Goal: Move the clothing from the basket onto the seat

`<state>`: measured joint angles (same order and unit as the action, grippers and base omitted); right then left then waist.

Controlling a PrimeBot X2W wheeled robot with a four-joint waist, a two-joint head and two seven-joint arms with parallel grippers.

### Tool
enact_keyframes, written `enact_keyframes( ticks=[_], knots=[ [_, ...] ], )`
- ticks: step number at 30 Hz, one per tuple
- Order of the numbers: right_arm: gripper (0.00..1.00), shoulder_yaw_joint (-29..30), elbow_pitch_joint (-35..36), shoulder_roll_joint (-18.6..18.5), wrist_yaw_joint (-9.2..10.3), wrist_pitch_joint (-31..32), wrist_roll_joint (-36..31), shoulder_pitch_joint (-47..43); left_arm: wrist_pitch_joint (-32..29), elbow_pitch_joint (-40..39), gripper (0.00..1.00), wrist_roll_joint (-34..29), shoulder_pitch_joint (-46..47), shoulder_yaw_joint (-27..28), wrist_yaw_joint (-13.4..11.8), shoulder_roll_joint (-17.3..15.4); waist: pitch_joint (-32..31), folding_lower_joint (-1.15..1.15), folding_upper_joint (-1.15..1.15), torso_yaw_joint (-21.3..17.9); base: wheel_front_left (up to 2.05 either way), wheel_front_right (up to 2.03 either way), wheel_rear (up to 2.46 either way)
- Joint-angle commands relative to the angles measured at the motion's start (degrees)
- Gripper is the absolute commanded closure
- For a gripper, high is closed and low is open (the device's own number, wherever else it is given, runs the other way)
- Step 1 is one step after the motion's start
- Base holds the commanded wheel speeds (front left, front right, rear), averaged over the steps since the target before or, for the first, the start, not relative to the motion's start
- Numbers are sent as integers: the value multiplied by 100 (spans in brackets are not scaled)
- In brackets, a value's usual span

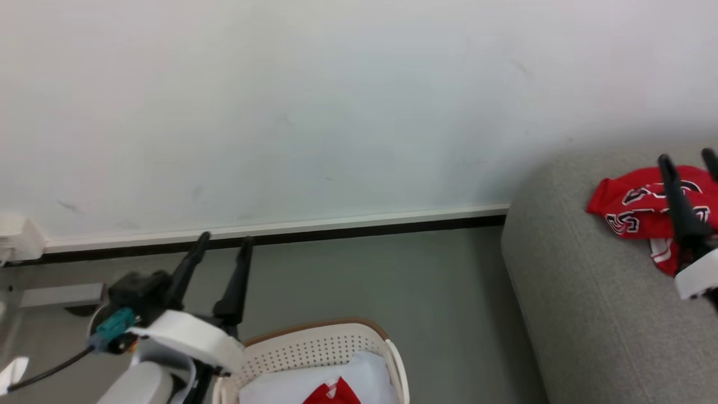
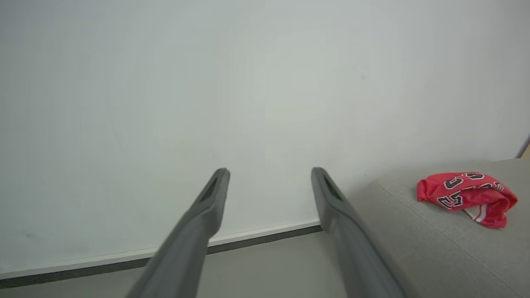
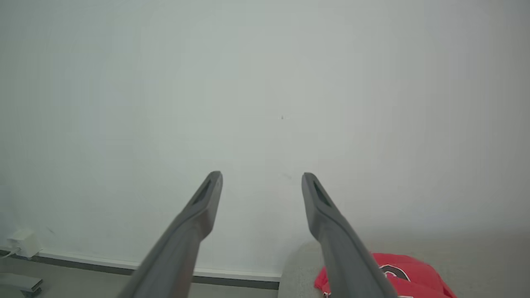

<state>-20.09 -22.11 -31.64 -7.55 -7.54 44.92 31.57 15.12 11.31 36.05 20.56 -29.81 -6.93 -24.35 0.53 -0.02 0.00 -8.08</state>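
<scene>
One red jersey (image 1: pixel 628 207) lies on the seat (image 1: pixel 572 292) at right; a second jersey (image 1: pixel 332 393) sits in the basket (image 1: pixel 314 348), bottom centre. Your left gripper (image 1: pixel 224 238), wide and empty, hangs just upper left of it, nearer than your wide right gripper (image 1: pixel 687 157).

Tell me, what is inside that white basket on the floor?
The basket holds a white pad and a bit of red clothing at the picture's bottom edge. Whatever lies beneath them is covered, and the basket's near part is out of frame.
</scene>
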Motion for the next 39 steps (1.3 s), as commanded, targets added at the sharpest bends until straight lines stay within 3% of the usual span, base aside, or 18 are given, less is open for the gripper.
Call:
enact_keyframes(
  ticks=[1, 11, 18, 28, 39],
  knots=[
    [0, 49, 71, 94, 12, -111, -142, -244, 2, -22, 0, -49, -206, 113, -52, -47, -109, 2, 0, 161, 0, 0, 0],
    [0, 659, 286, 1373, 12, -686, -951, -1503, 3, -285, 0, -580, -1134, 1185, -301, 187, -156, 2, 0, 461, 0, 0, 0],
    [0, 928, 366, 2028, 13, -764, -1396, -2192, 3, -471, 0, -1211, -1855, 1996, -192, 672, -171, 2, 0, 587, 0, 0, 0],
    [0, 1147, 624, 2415, 13, -768, -2157, -2545, 4, -403, 0, -1930, -2220, 2675, 296, 1283, -139, 2, 0, 655, 0, 0, 0],
    [0, 1216, 689, 2485, 13, -769, -2269, -2477, 4, -283, 0, -2359, -2120, 3129, 738, 1656, -147, 2, 0, 602, 0, 0, 0]
  ],
)
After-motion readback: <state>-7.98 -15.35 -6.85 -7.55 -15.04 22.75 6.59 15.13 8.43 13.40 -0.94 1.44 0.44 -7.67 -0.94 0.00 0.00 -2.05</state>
